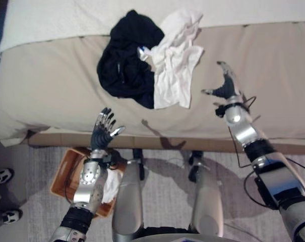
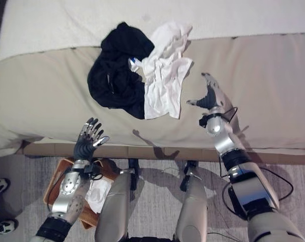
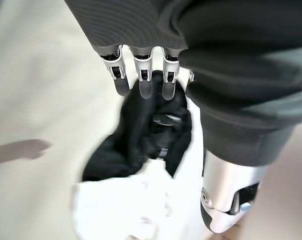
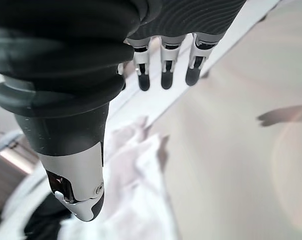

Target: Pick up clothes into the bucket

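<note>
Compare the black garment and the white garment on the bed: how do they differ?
The black garment is dark and bunched into a rounder heap; the white garment is pale and strung out longer. The black one lies toward the robot's left, the white toward its right. Both lie crumpled on the bed, touching each other, with neither hand on them.

Matt cloth garments, woven basket

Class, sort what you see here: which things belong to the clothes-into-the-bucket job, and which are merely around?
Job: black garment; white garment; orange basket, already holding a white cloth; left hand and right hand, both open and empty.

Around: bed; white blanket; person's shoes.
</note>
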You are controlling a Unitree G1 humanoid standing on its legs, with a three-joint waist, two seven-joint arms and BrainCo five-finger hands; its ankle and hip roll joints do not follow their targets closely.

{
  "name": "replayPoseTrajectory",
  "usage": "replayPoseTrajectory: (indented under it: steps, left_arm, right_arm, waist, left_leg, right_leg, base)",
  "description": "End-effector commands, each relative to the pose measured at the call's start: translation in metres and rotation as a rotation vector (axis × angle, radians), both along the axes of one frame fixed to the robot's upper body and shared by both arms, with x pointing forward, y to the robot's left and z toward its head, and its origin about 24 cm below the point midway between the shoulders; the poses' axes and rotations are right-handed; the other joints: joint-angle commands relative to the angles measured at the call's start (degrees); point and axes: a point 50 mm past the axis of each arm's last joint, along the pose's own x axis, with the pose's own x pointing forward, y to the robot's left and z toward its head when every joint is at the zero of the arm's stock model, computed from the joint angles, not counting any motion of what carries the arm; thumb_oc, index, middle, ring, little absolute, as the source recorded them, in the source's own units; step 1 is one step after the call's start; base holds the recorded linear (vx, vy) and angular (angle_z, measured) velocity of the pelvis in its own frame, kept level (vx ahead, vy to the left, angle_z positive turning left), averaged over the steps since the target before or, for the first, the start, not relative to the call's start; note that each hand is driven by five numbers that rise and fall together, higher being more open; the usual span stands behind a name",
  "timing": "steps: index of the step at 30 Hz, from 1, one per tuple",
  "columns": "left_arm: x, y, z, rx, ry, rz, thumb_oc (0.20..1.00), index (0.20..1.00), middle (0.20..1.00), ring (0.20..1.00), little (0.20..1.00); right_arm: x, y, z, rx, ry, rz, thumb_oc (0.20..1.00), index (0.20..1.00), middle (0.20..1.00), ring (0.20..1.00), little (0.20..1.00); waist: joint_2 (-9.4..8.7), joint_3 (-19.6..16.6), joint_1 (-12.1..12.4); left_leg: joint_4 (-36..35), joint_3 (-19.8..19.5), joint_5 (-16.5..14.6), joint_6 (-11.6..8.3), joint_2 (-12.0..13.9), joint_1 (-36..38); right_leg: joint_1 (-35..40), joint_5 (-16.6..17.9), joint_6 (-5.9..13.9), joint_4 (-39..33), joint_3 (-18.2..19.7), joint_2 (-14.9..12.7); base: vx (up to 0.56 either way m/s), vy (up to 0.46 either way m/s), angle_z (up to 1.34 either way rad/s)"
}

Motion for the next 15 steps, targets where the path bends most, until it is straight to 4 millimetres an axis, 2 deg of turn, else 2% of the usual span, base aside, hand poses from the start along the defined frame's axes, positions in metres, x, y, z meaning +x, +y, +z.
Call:
replayPoseTrajectory:
  steps: [1,5,9,15]
  left_arm:
    - [-0.011,0.008,0.021,-0.019,-0.119,0.024,1.000,1.000,1.000,1.000,1.000]
    - [-0.013,0.007,0.025,-0.027,-0.139,0.025,1.000,1.000,1.000,1.000,1.000]
    - [-0.012,0.006,0.032,-0.022,-0.166,0.025,1.000,1.000,1.000,1.000,1.000]
    - [-0.008,0.003,0.040,-0.025,-0.197,0.014,1.000,1.000,1.000,1.000,1.000]
  right_arm:
    - [0.002,-0.001,0.041,-0.080,-0.148,-0.022,1.000,1.000,1.000,1.000,1.000]
    - [0.004,-0.013,0.068,-0.153,-0.206,-0.086,1.000,1.000,1.000,1.000,1.000]
    - [0.003,-0.017,0.095,-0.234,-0.265,-0.115,1.000,1.000,1.000,1.000,1.000]
    - [0.004,-0.015,0.117,-0.354,-0.286,-0.140,1.000,1.000,1.000,1.000,1.000]
  waist:
    - [-0.36,-1.82,1.01]
    - [0.18,-1.81,1.77]
    - [0.35,-1.85,2.32]
    - [-0.09,-2.24,3.28]
  left_leg:
    - [3.28,-0.43,1.55,0.58,-0.90,-5.08]
    - [3.81,-1.28,1.99,0.51,-1.38,-9.09]
    - [3.31,-1.76,2.69,0.34,-1.96,-11.87]
    - [3.09,-2.88,3.15,0.15,-2.74,-15.21]
  right_leg:
    - [0.48,-1.90,3.40,6.21,2.92,-3.80]
    - [-3.90,-2.55,3.09,8.46,3.48,-3.88]
    - [-6.85,-2.93,2.89,9.28,3.93,-3.85]
    - [-9.84,-3.74,2.61,10.47,3.70,-3.94]
  base:
    - [-0.05,-0.030,0.07]
    - [-0.03,-0.029,0.08]
    - [0.01,-0.021,0.16]
    - [0.02,-0.035,0.11]
